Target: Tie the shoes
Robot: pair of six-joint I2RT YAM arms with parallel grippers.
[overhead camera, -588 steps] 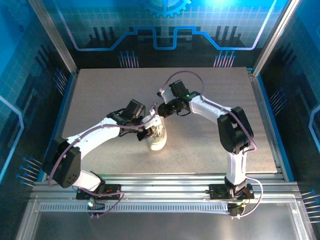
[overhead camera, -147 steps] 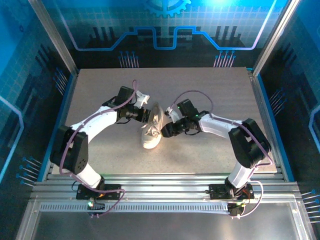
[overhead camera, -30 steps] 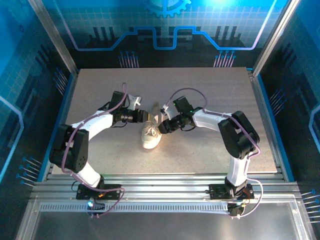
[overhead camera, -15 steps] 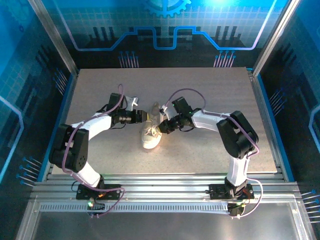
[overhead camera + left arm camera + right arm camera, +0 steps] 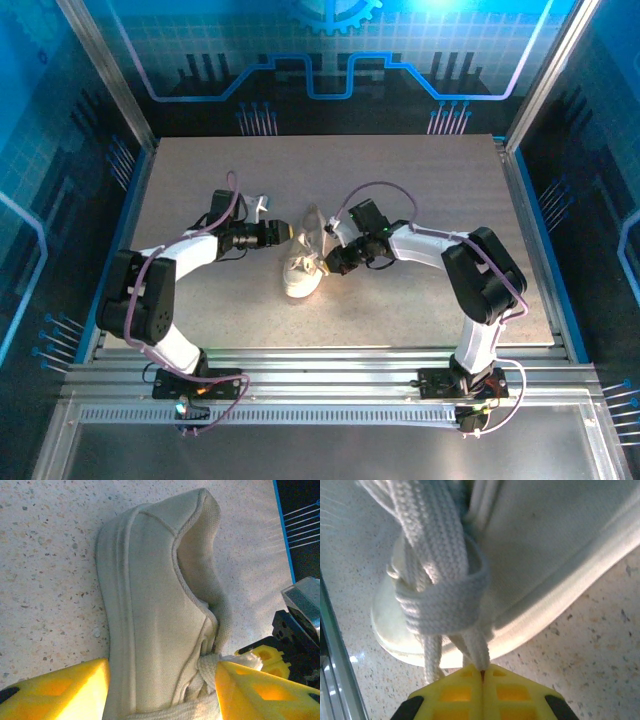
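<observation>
Top external: the shoe (image 5: pixel 302 268) lies mid-table (image 5: pixel 430 190) between the arms, with the left gripper (image 5: pixel 284 232) by its far end and the right gripper (image 5: pixel 328 263) against its side. Left wrist: the yellow fingers (image 5: pixel 55 690) stand apart astride the shoe, perhaps brushing its sole, pinching nothing. Right wrist: the jaws are pressed together on strands of the laces (image 5: pixel 440 580), which wrap in a loop beside the shoe's toe.

Looped laces (image 5: pixel 442 595) in closed right end effector (image 5: pixel 482 672)

White-and-black arms (image 5: pixel 430 243), purple cables (image 5: pixel 375 187), yellow fingers (image 5: pixel 450 692)
</observation>
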